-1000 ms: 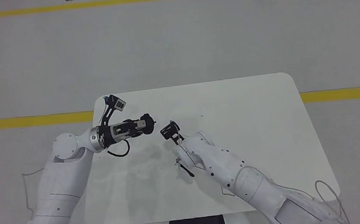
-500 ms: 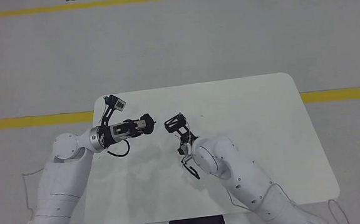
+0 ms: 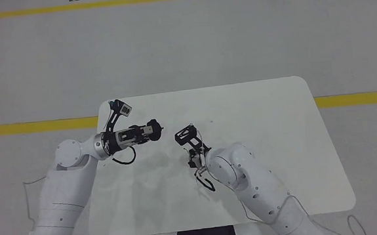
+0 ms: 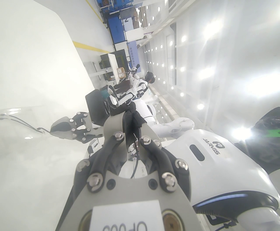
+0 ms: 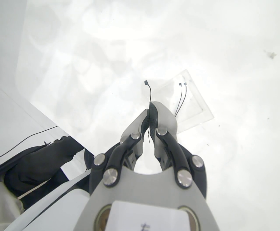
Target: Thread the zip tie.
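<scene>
Tie [image 5: 151, 94]: pinched along its strap in right jaws, held clear above desk [image 5: 229, 153]; head end out in front, short tail hanging behind.
Right jaws: pressed together on tie, over mid-desk, near left jaws but apart.
Left jaws: pressed together, aimed toward right jaws; whether anything is held, impossible to tell.
Tray [image 5: 196, 91]: clear, flat on desk just beside right jaws; two spare ties [image 5: 181, 98] inside.
Risk, miss: likely if strap end and head slot sit off-line; thin strap, tiny slot, little margin.
Risk, slip: smooth strap may slide or swivel in the grip under a push, spoiling aim.
Risk, buckle: free length soft; pushed end-on, probably bows rather than enters.
Risk, handover: no room in left jaws for the tail unless spread first; bump against right jaws plausible, gap being small.
Risk, drop: released early, would fall among spare ties, hard to single out.
</scene>
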You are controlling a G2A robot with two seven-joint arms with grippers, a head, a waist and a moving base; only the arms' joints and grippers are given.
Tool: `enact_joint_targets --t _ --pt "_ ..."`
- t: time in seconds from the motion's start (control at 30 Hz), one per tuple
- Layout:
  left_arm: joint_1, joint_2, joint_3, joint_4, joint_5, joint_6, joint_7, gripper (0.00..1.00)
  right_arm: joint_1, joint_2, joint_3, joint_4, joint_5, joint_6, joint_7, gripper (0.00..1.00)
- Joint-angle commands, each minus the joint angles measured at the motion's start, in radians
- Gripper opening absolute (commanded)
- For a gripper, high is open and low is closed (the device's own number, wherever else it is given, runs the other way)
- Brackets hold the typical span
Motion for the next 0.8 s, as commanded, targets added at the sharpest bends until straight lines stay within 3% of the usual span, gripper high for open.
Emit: enact_joint_targets --t 0.0,0.2,0.43,0.6,0.77 --pt "0.010 -0.001 0.006 -0.003 -0.006 0.010 0.036 0.00 -0.017 0.001 0.020 -0.036 0.021 0.023 -0.069 0.00" --pt "0.024 0.001 0.009 0.008 -0.049 0.002 0.056 0.00 -0.081 0.009 0.072 -0.145 0.062 0.044 -0.204 0.00" --pt "0.020 0.003 0.025 0.027 -0.062 -0.002 0.056 0.00 -0.151 0.007 0.116 -0.273 0.245 0.029 -0.459 0.00" --pt "0.020 0.002 0.036 0.040 -0.057 -0.002 0.060 0.00 -0.164 0.003 0.102 -0.300 0.293 0.033 -0.583 0.00" --pt "0.021 -0.001 0.041 0.037 -0.051 -0.002 0.078 0.00 -0.159 0.001 0.079 -0.294 0.290 0.036 -0.611 0.00"
